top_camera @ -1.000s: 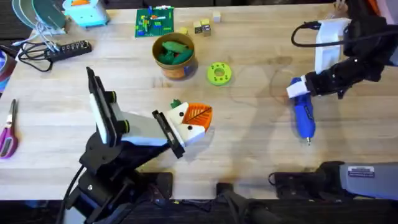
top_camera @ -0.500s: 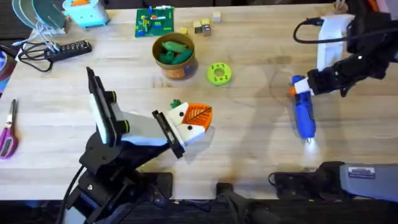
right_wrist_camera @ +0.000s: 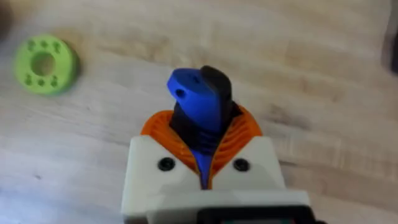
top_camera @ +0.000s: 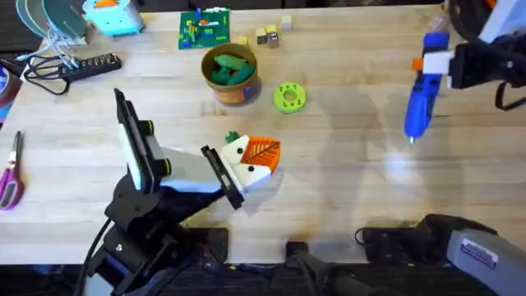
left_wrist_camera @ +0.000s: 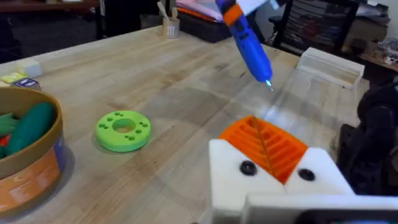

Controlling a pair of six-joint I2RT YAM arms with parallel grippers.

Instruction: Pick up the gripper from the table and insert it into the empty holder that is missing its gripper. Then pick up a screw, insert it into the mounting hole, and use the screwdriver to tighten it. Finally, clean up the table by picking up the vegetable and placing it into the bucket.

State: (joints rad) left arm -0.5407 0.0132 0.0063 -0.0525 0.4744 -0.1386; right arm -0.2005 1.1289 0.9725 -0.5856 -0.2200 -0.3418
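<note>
My right gripper [top_camera: 444, 64] is shut on the upper end of the blue screwdriver [top_camera: 421, 103], which hangs tilted in the air over the table's right side, bit down. In the right wrist view the orange pads [right_wrist_camera: 161, 134] clamp the screwdriver [right_wrist_camera: 198, 99]. The left wrist view shows the screwdriver [left_wrist_camera: 250, 46] with its tip lit. My left gripper [top_camera: 261, 156] rests at mid-table, shut, orange pads [left_wrist_camera: 273, 149] pressed together. A small dark green vegetable [top_camera: 233, 138] lies just behind it. The bucket [top_camera: 233, 89] holds larger green toys. The gripper piece sits in its holder on my left arm, with screws in view.
A lime-green disc [top_camera: 289, 96] lies right of the bucket. Along the far edge are a green brick plate [top_camera: 205, 29] and small blocks [top_camera: 267, 34]. A power strip [top_camera: 86, 64] and scissors [top_camera: 10, 177] sit at the left. Bare wood spans the middle right.
The right gripper has lifted the screwdriver off the table and carried it farther back and to the right. The left arm has not moved.
</note>
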